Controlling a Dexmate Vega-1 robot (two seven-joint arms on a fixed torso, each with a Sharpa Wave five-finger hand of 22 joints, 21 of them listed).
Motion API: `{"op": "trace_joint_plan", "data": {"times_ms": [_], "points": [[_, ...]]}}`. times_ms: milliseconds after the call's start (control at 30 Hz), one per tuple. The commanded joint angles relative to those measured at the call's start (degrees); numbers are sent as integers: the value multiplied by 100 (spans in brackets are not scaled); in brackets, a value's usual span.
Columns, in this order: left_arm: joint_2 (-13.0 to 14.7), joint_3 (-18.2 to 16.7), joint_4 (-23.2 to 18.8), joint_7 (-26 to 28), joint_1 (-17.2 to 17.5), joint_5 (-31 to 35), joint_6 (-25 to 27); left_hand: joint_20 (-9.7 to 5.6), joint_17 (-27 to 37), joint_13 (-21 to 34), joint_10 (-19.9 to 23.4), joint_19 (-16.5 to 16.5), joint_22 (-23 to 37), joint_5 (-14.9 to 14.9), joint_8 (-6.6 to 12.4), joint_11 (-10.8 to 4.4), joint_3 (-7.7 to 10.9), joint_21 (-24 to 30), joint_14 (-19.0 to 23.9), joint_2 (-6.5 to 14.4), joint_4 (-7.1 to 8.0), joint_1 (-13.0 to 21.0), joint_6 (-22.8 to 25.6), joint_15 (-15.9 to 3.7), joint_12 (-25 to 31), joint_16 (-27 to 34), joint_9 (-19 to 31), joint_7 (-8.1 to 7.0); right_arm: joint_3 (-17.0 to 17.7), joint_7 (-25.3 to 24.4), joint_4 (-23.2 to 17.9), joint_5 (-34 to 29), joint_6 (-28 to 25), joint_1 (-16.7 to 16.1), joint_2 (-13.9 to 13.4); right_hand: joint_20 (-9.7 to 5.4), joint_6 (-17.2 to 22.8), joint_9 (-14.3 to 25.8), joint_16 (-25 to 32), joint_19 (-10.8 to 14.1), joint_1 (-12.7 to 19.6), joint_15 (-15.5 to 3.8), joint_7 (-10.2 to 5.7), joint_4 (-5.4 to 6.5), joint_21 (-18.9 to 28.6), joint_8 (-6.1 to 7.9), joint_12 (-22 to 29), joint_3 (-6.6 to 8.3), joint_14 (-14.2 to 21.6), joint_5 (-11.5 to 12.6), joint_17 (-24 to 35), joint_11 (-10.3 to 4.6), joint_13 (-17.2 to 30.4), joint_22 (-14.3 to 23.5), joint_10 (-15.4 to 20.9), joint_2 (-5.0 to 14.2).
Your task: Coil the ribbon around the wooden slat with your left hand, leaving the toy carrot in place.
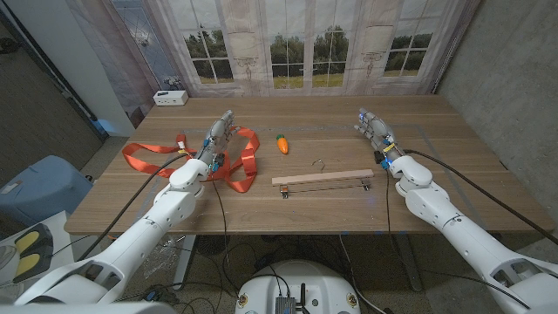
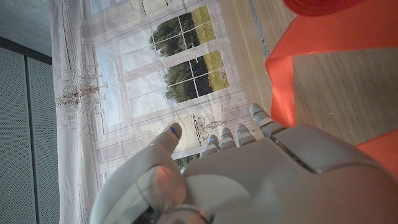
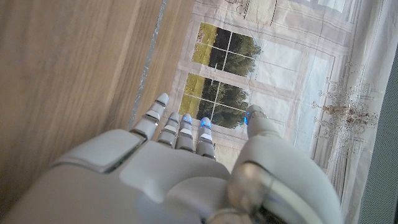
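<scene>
1. Judging the ribbon (image 1: 244, 166), I expect it to be soft, limp and light; I'd pinch a flat stretch near its loose end.
2. It sprawls on the counter (image 1: 453, 187) left of the wooden slat (image 1: 321, 178), toy carrot (image 1: 282, 144) between.
3. My left hand (image 1: 218, 139) hovers over the ribbon, fingers straight and apart, holding nothing.

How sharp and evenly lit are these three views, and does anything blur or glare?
Head view: even, soft light, the orange ribbon, small toy carrot and pale wooden slat sharp, no glare. Left wrist view: the left hand close and soft-edged. Right wrist view: the right hand likewise slightly blurred.
</scene>
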Motion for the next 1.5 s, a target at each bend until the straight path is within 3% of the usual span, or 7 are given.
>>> {"op": "trace_joint_plan", "data": {"times_ms": [33,433,600,1067,1500], "points": [[-10,36,26,-11,-64,27,69,41,22,27,-35,-8,13,24,20,-1,42,14,-47,43,1,54,-44,10,26,43,16,-3,-99,-416,-271,-391,-289,-15,-206,83,76,20,61,44,118,41,-27,-75,12,32,61,43,98,-12,10,-9,14,16,103,-28],[-28,71,118,-101,-134,37,57,68,21,27,-26,-12,14,22,24,26,50,-5,-38,36,-6,50,-28,36,28,45,17,1,-245,-1272,-1294,-1225,-1272,-222,-822,66,218,26,124,139,302,-4,-47,-216,1,71,126,116,275,-86,15,-40,23,23,268,-59],[-17,66,103,-100,-129,49,39,69,20,27,-17,-7,14,22,26,28,53,-11,-36,33,-8,47,-21,36,31,45,17,1,-267,-1404,-1688,-1420,-1668,-315,-1064,45,282,28,141,183,374,-13,-40,-253,2,87,142,143,336,-104,17,-54,25,24,320,-74],[40,81,-5,-115,-121,57,119,92,20,28,-4,-1,15,18,30,66,61,-35,-27,22,-15,36,4,74,33,45,19,14,-333,-1574,-2758,-1946,-2854,-480,-1735,-4,417,33,159,298,686,-142,-44,-350,-10,109,156,257,451,-130,20,-138,30,23,420,-133],[109,89,-238,-36,-14,91,183,104,21,29,6,6,15,15,31,90,61,-49,-21,10,-17,24,19,101,36,46,19,27,-463,-1441,-3471,-2418,-3623,-507,-2235,-21,517,36,160,372,910,-170,-43,-369,-19,130,172,313,511,-138,19,-147,32,22,510,-235]]}}
